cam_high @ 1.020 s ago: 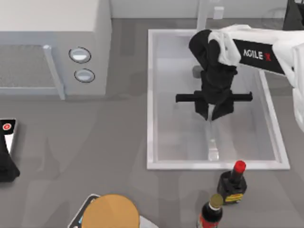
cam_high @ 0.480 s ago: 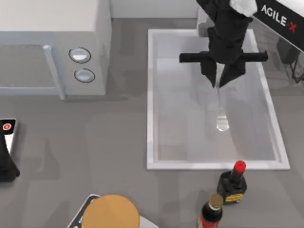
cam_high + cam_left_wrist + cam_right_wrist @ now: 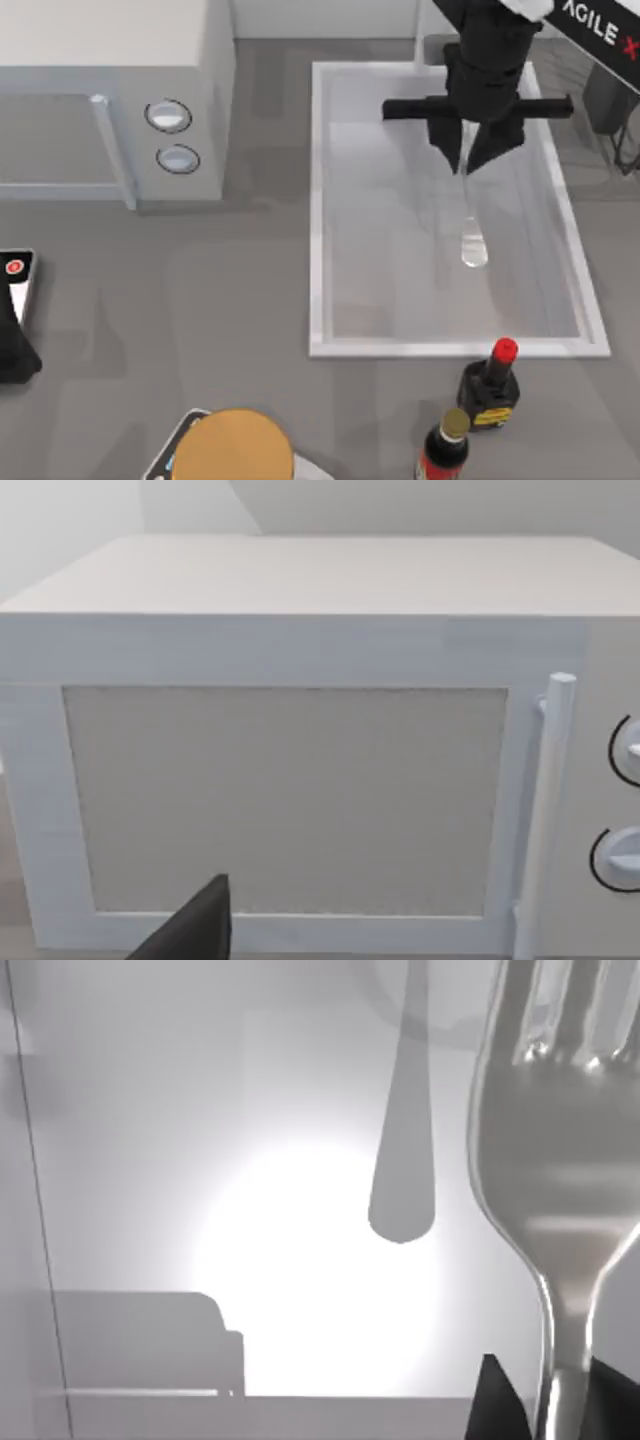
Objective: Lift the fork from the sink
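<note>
The sink (image 3: pixel 318 200) is a large light-grey basin with a whitish rim at the table's right. Above its far end my right gripper (image 3: pixel 467 160) is shut on the fork (image 3: pixel 471 235), a slim silver piece hanging from the fingers over the basin floor. In the right wrist view the fork (image 3: pixel 560 1160) is close up, tines away from the dark fingers (image 3: pixel 500 1400), and it casts a shadow on the bright basin floor. My left arm (image 3: pixel 12 345) is parked at the table's left edge.
A grey microwave (image 3: pixel 100 100) with two dials stands at the back left and faces the left wrist camera (image 3: pixel 300 780). Two dark bottles (image 3: pixel 490 385) (image 3: pixel 445 450) stand just in front of the sink. A round orange-brown object (image 3: pixel 235 445) sits at the front edge.
My right gripper has risen and moved toward the sink's far end, carrying the fork up off the basin floor. The left arm has not moved.
</note>
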{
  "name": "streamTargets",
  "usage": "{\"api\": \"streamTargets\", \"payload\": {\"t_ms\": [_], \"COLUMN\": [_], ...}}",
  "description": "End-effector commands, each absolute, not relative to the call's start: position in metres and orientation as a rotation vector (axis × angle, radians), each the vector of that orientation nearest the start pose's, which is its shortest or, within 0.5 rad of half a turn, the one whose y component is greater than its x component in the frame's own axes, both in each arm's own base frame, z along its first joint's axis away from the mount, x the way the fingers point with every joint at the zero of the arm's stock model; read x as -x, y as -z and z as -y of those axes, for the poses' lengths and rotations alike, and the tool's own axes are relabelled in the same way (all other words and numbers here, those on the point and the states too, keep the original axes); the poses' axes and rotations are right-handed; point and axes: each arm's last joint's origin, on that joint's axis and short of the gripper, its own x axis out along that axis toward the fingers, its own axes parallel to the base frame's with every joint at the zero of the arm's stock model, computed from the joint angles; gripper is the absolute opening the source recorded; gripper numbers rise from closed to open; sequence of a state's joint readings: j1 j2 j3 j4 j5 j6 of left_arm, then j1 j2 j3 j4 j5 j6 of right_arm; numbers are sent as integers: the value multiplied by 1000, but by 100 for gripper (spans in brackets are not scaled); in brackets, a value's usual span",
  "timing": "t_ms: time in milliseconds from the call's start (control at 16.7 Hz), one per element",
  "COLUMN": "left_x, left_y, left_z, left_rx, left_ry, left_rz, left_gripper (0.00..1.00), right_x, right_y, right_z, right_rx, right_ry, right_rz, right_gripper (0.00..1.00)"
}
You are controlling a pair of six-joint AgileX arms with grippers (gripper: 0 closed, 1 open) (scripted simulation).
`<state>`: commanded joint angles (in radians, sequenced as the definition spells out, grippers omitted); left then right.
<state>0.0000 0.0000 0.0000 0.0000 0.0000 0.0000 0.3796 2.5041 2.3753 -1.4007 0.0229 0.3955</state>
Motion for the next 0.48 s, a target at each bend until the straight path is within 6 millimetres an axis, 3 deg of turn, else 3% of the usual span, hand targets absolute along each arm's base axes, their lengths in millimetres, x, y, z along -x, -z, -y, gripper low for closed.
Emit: {"api": "streamTargets", "payload": {"t_ms": [240, 480], "left_x": [-106, -106], "left_y": [-160, -160], "left_z": [1, 1], "left_rx": [0, 0], "left_ry": [0, 0], "left_rz": [0, 0], "left_gripper": [100, 100], "right_x": [-446, -407], "right_y": [-214, -245], "right_z": [-143, -74], "right_rx": [-4, 0], "right_ry": [2, 9], "right_rz": [-1523, -1552], "right_gripper": [0, 0]}}
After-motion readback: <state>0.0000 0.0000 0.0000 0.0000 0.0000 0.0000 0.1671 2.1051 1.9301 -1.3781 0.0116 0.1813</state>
